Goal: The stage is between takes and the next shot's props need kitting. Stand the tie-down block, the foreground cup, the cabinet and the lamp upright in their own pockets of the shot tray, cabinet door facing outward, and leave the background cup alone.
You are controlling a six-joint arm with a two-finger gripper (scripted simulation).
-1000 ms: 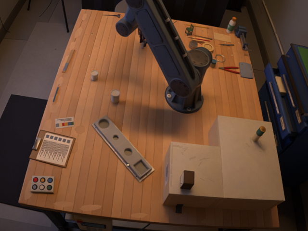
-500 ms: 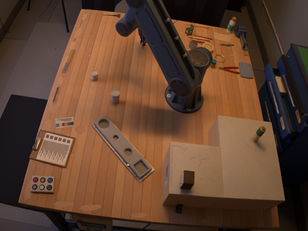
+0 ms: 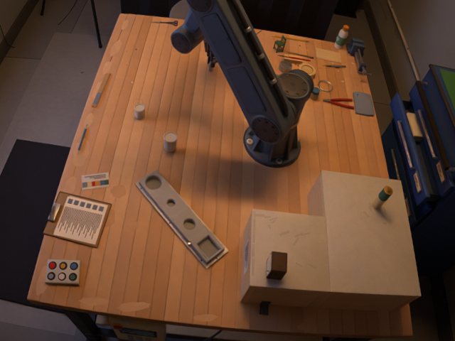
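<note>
The grey shot tray [image 3: 181, 218] lies diagonally on the near-left part of the table, its three round pockets and one square pocket all vacant. Two white cups stand upright beyond it, one nearer [image 3: 170, 141] and one farther left [image 3: 139, 111]. The dark cabinet [image 3: 276, 265] stands on the lower pale box, and the lamp [image 3: 382, 197], green-topped, stands on the higher box. My gripper [image 3: 211, 65] is down at the table's far side, mostly hidden behind my arm, clamped on something small that I cannot make out.
The two stepped pale boxes [image 3: 330, 238] fill the near-right corner. My base [image 3: 272, 144] stands mid-table. Tools and tape rolls [image 3: 308, 68] clutter the far right. A clipboard [image 3: 78, 218], colour card [image 3: 95, 180] and paint palette [image 3: 62, 272] lie along the left edge.
</note>
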